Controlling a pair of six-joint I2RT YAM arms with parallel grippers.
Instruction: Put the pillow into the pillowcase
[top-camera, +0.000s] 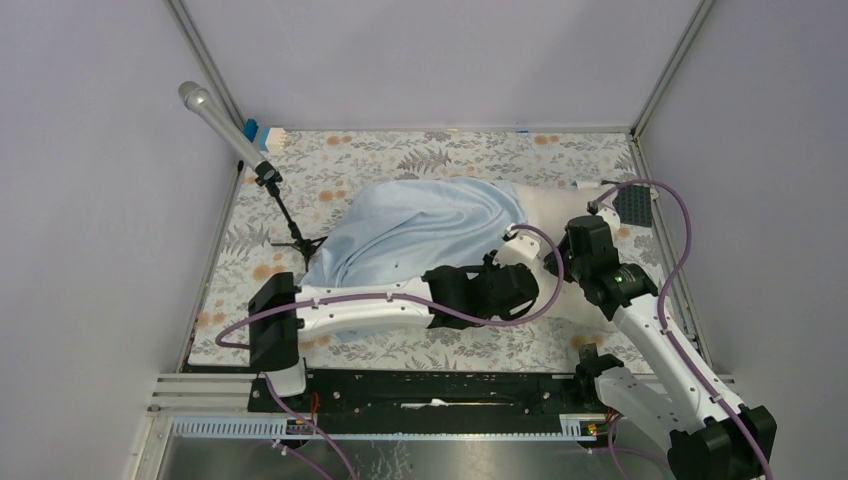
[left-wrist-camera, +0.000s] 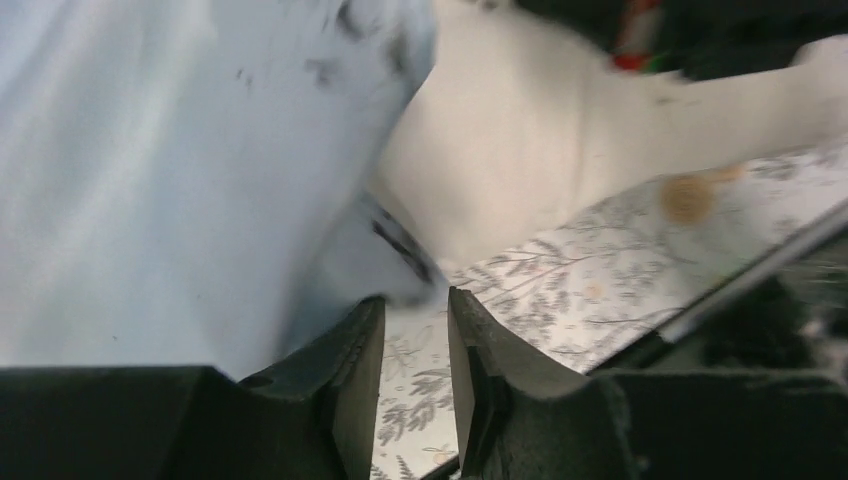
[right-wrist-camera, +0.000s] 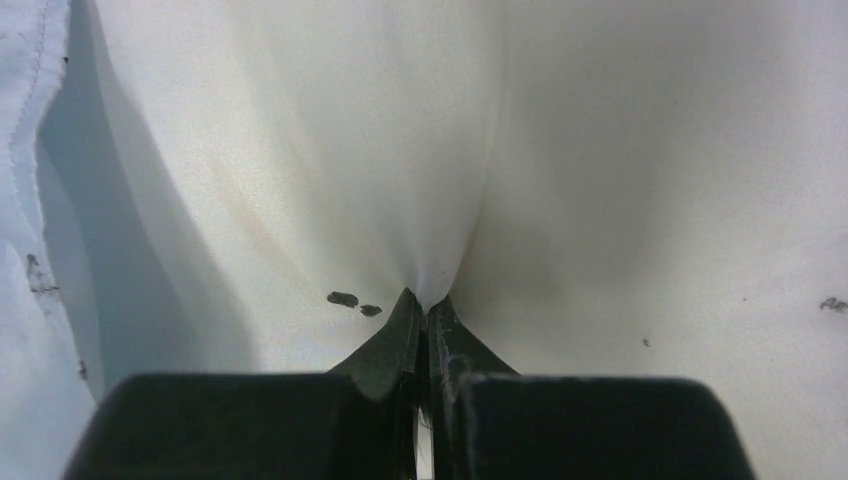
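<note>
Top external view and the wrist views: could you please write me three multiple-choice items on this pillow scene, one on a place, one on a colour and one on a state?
1. Where does the pillowcase lie relative to the pillow?
A. Over the pillow's end on the left arm's side
B. Wholly apart from the pillow
C. Only under the pillow's other end

2. What colour is the pillowcase?
A. Red
B. Light blue
C. Black

3. What state is the right claw in?
A. Wide open, holding nothing
B. Shut on the pillow's fabric
C. Shut on the pillowcase

Answers:
1 A, since the top view shows the sack draped over that end, with cream fabric bare at the other.
2 B, since the fabric shows pale blue in all three views.
3 B, since the right wrist view shows cream fabric puckered between closed jaws.
</note>
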